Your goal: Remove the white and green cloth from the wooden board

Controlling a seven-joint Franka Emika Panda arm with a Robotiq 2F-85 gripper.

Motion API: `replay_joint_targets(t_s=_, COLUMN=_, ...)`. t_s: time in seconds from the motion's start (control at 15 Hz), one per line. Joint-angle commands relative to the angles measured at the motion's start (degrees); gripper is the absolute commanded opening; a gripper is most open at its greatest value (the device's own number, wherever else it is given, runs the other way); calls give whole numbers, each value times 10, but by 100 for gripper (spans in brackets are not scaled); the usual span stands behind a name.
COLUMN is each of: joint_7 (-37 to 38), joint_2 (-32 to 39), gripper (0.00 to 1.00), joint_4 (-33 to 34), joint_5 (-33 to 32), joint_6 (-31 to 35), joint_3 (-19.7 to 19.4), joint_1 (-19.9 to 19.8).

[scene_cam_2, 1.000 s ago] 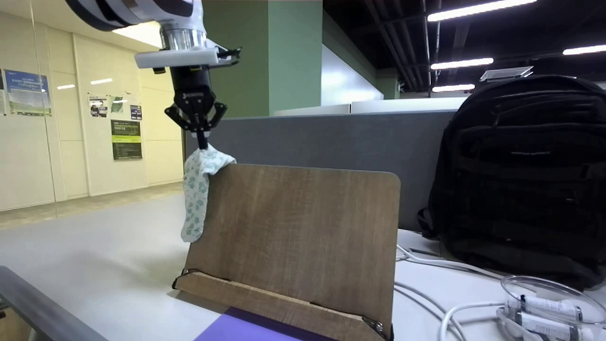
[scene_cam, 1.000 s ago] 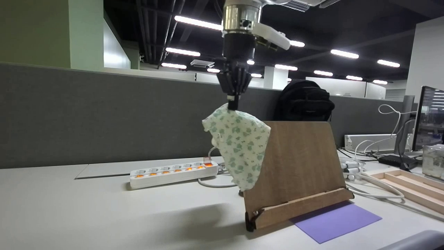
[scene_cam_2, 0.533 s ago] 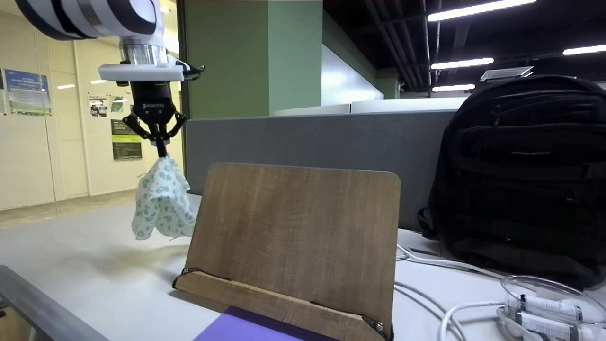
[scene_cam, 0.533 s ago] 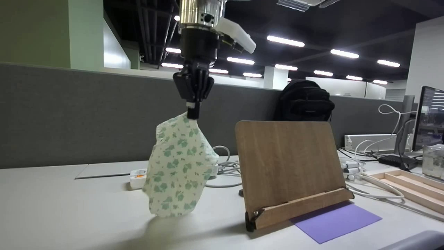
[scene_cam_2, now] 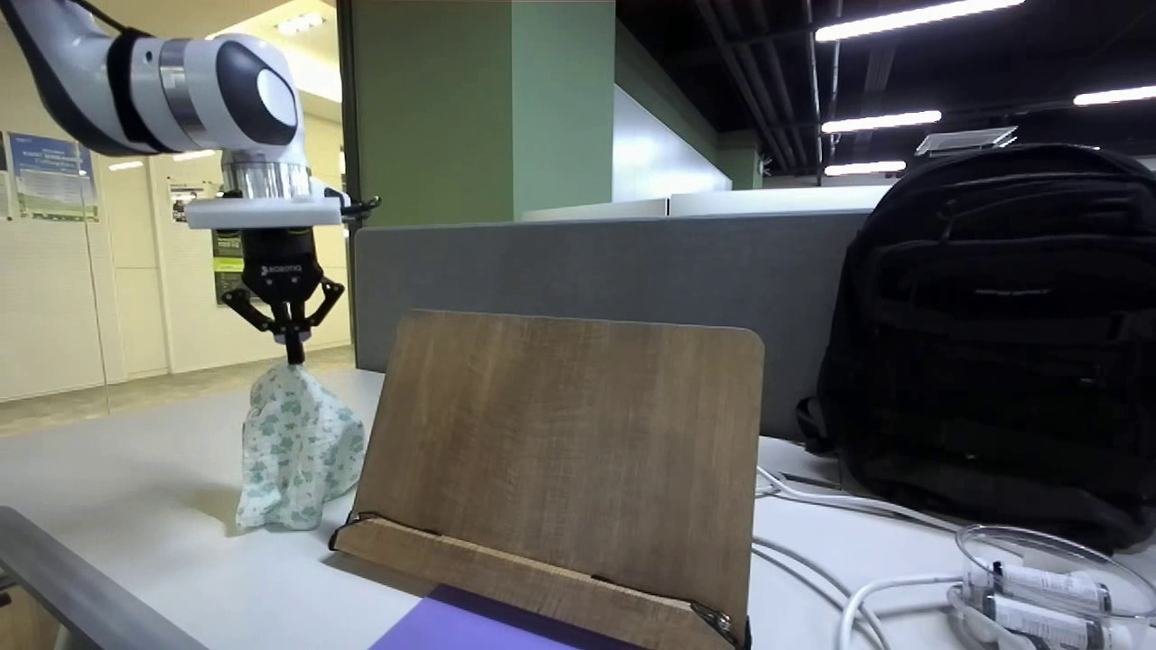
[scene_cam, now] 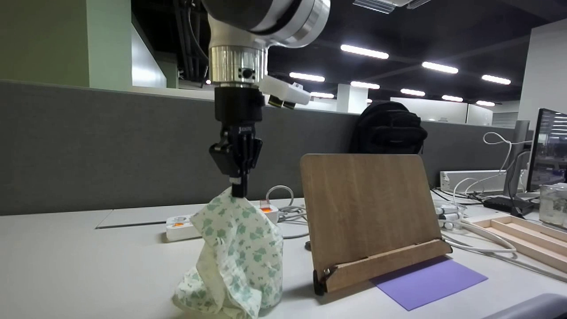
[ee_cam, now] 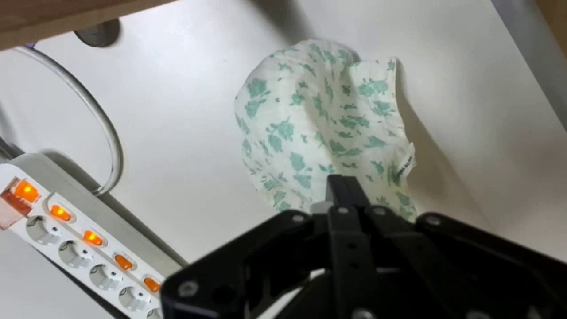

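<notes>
The white and green cloth hangs from my gripper in both exterior views (scene_cam: 252, 252) (scene_cam_2: 293, 451), off to one side of the wooden board and apart from it. Its lower folds bunch at the table surface. My gripper (scene_cam: 239, 190) is shut on the cloth's top, fingers pointing down, also seen in an exterior view (scene_cam_2: 294, 350). In the wrist view the closed fingertips (ee_cam: 347, 188) lie over the crumpled cloth (ee_cam: 301, 128); the pinched part is hidden. The slanted brown wooden board (scene_cam: 367, 208) stands bare, also in an exterior view (scene_cam_2: 569, 433); its edge shows in the wrist view (ee_cam: 66, 20).
A white power strip (scene_cam: 179, 230) lies behind the cloth, also in the wrist view (ee_cam: 88, 235), with cables beside it. A purple sheet (scene_cam: 432, 281) lies under the board's front. A black backpack (scene_cam_2: 1002, 343), grey partition (scene_cam: 133, 155), wooden tray (scene_cam: 527, 241) and clear dish (scene_cam_2: 1048, 587) stand around.
My gripper moved sideways away from the board, pulling the cloth off its top corner, then went down. The cloth now bunches at the table. The board has not moved.
</notes>
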Motion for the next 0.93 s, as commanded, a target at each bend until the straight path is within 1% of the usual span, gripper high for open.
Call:
replay_joint_targets(t_s=0.0, joint_7=61, joint_2=49, gripper=0, joint_4=32, joint_5=-40, joint_6=-10, joint_3=4, joint_1=3)
replay_joint_targets(t_s=0.07, joint_7=72, joint_2=60, gripper=0, joint_4=38, joint_5=-45, joint_6=-14, joint_3=5, joint_1=5)
replay_joint_targets(t_s=0.13, joint_7=81, joint_2=69, gripper=10, joint_4=45, joint_5=-48, joint_6=-18, joint_3=5, joint_1=7)
replay_joint_targets(t_s=0.2, joint_7=89, joint_2=77, gripper=27, joint_4=51, joint_5=-48, joint_6=-23, joint_3=4, joint_1=9)
replay_joint_targets(t_s=0.27, joint_7=95, joint_2=83, gripper=32, joint_4=57, joint_5=-50, joint_6=-29, joint_3=3, joint_1=11)
replay_joint_targets(t_s=0.53, joint_7=134, joint_2=84, gripper=60, joint_4=71, joint_5=-56, joint_6=-59, joint_3=-4, joint_1=15)
replay_joint_targets(t_s=0.67, joint_7=145, joint_2=72, gripper=74, joint_4=73, joint_5=-53, joint_6=-81, joint_3=-4, joint_1=12)
replay_joint_targets(t_s=0.8, joint_7=144, joint_2=54, gripper=86, joint_4=70, joint_5=-47, joint_6=-97, joint_3=-3, joint_1=7)
replay_joint_targets(t_s=0.87, joint_7=141, joint_2=45, gripper=93, joint_4=68, joint_5=-45, joint_6=-103, joint_3=-3, joint_1=5)
